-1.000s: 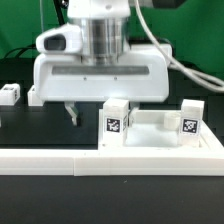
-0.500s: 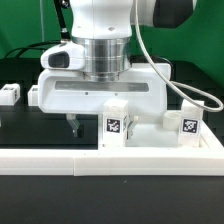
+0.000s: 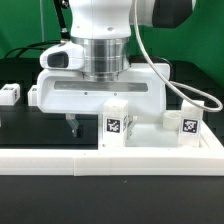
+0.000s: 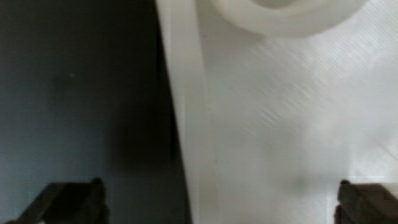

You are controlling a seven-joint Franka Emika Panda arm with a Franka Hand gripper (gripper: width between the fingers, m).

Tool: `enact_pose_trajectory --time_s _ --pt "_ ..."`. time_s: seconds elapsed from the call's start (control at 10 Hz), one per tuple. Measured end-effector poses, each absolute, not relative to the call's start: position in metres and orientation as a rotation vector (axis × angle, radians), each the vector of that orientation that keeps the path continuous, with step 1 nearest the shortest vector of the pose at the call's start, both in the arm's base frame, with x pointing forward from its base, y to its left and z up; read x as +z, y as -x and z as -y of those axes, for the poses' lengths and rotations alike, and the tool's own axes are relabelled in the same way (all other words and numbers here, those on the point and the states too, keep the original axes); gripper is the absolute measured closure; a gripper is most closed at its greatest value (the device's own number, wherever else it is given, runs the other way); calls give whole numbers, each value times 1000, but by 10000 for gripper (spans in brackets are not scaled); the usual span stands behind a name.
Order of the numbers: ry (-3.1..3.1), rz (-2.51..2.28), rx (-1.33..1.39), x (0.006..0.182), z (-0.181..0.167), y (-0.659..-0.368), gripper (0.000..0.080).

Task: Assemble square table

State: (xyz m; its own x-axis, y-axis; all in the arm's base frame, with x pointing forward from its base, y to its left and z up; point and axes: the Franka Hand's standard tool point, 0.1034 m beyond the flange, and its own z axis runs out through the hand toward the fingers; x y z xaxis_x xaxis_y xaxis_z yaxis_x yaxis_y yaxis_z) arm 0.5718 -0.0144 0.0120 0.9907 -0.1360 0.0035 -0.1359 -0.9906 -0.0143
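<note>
The square table's white slab (image 3: 150,138) lies at the exterior view's right, with two tagged leg blocks (image 3: 117,122) (image 3: 188,122) standing upright on it. Another small white leg block (image 3: 10,95) sits loose at the far left. My gripper (image 3: 97,122) hangs low just behind the slab's left end; one finger (image 3: 72,125) shows, the other shows partly, just right of the near leg. In the wrist view the slab's rimmed surface (image 4: 267,120) with a round socket (image 4: 285,12) fills the right part of the space between my open gripper (image 4: 217,205) fingers (image 4: 71,205), which hold nothing.
The long white L-shaped rail (image 3: 60,160) runs across the front of the black table (image 3: 40,125). A white cable (image 3: 170,70) loops down from the arm on the right. A green backdrop stands behind.
Since a second ago the gripper has come down and nearer the slab. Over the last half second nothing has moved. The jaws have stayed open.
</note>
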Motion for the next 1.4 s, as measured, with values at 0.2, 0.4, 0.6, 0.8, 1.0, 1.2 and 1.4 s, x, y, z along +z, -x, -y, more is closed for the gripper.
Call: enact_pose_trajectory --time_s 0.2,0.4,0.6,0.8,1.0,1.2,1.4 --pt "3120 -213 -7 12 15 -572 284" --pt "3120 -214 -7 12 15 -572 559" --pt "3123 -199 -5 12 15 -571 729" --pt "3123 -194 -5 12 15 -571 732" --pt "3123 -191 -5 12 15 -571 732" --pt "3123 -190 -5 12 15 -571 732" --pt "3124 -178 -5 12 15 -571 732"
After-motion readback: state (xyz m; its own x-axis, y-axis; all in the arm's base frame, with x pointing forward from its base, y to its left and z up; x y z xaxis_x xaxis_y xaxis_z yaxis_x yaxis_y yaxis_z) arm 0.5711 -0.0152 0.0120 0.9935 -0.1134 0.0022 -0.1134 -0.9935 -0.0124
